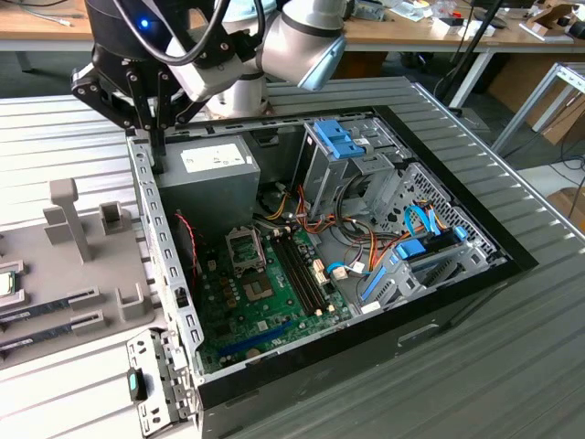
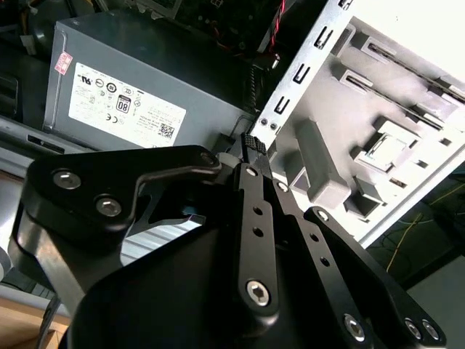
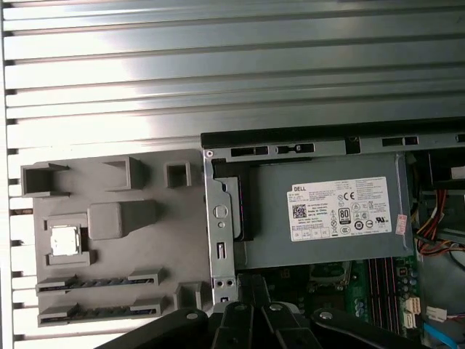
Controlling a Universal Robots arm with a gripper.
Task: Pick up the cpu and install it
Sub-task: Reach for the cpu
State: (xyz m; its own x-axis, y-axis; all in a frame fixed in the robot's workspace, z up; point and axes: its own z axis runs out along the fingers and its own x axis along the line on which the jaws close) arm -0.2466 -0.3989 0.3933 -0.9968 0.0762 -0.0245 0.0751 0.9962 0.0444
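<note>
The cpu [image 3: 64, 238] is a small silver square lying in a recess of the grey holder tray [image 3: 116, 218] beside the open computer case; it also shows at the exterior view's far left [image 1: 7, 283] and in the second wrist view [image 2: 383, 147]. My gripper [image 1: 157, 146] hangs over the case's side wall, between the tray and the power supply box [image 1: 208, 174]. Its black fingers [image 2: 251, 142] lie together, shut with nothing in them. The motherboard's socket [image 1: 245, 245] sits inside the case, its metal frame raised.
The green motherboard [image 1: 265, 302] holds long memory slots [image 1: 297, 265]. Drive cages with blue latches [image 1: 336, 142] and cable bundles [image 1: 366, 247] fill the case's far side. Long narrow sticks [image 1: 50, 315] lie in the tray. The case's metal side wall [image 1: 164, 274] stands between tray and board.
</note>
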